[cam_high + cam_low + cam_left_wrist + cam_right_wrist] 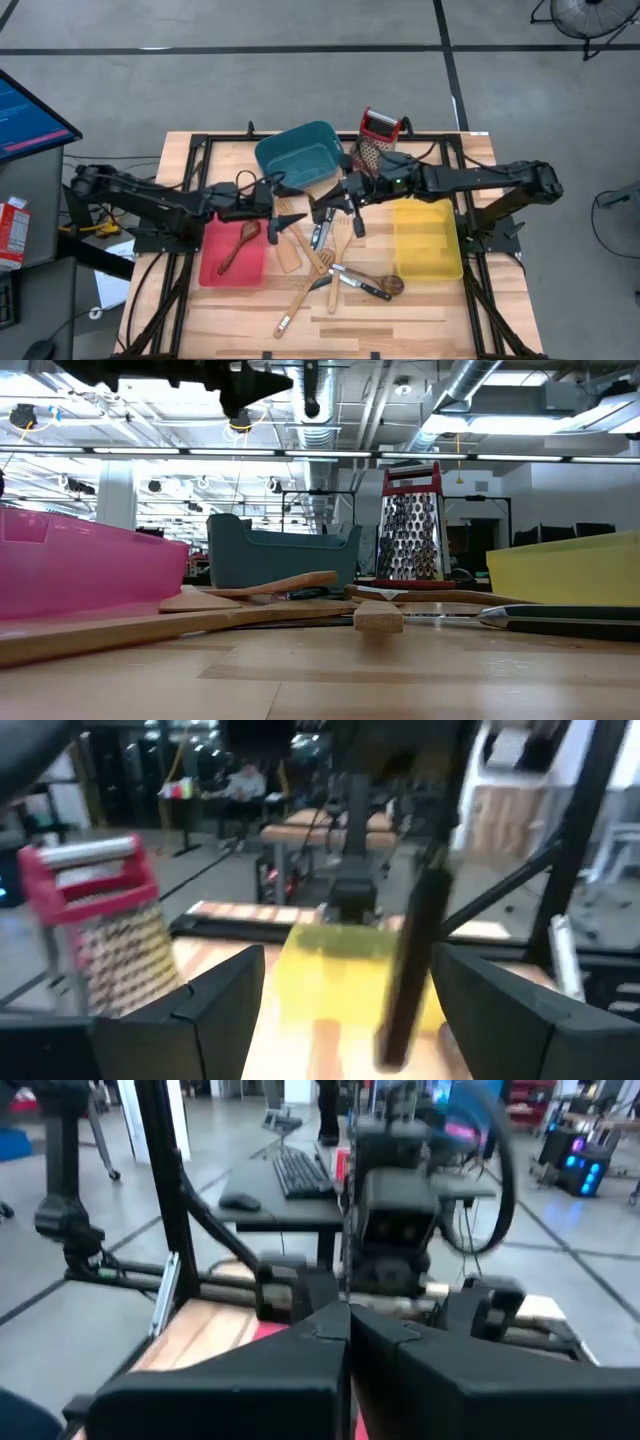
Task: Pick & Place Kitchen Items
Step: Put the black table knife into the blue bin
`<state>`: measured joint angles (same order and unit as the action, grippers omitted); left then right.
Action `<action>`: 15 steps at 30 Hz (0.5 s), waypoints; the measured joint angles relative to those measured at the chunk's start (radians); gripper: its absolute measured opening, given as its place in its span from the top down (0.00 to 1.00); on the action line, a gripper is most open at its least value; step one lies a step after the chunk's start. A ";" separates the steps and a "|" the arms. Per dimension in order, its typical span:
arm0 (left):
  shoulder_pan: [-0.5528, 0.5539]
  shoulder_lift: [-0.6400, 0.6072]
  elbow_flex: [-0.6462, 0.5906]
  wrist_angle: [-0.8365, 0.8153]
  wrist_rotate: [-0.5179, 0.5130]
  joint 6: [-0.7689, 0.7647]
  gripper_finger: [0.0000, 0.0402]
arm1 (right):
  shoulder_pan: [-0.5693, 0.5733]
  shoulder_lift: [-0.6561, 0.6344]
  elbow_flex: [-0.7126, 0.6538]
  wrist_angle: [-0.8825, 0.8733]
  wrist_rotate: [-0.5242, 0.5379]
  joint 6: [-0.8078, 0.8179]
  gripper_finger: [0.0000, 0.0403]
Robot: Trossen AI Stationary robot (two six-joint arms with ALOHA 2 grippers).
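While one dark spoon (pixel 237 243) already lies in the red bin (pixel 212 268), we see most utensils (pixel 330 272) left on the bench (pixel 400 310). Our left tool (pixel 283 224) hangs wide and empty beside the bin; our right tool (pixel 335 212) is closed on a thin, dark-handled utensil.
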<state>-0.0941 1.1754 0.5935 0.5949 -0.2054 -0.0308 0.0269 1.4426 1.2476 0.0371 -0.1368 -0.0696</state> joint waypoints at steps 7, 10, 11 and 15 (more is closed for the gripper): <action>0.016 0.032 0.000 0.032 0.046 -0.003 0.33 | -0.003 0.052 0.001 0.117 -0.050 0.007 1.00; 0.016 0.029 0.000 0.035 0.056 -0.003 0.33 | -0.006 0.053 0.000 0.117 -0.053 0.007 1.00; 0.016 0.026 0.000 0.036 0.056 -0.003 0.33 | -0.009 0.053 0.000 0.118 -0.053 0.007 1.00; 0.017 0.024 0.000 0.065 0.058 -0.003 0.37 | -0.014 0.053 0.000 0.124 -0.052 0.007 1.00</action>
<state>-0.0769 1.1995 0.5934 0.6601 -0.1470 -0.0338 0.0131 1.4952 1.2480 0.1610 -0.1890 -0.0628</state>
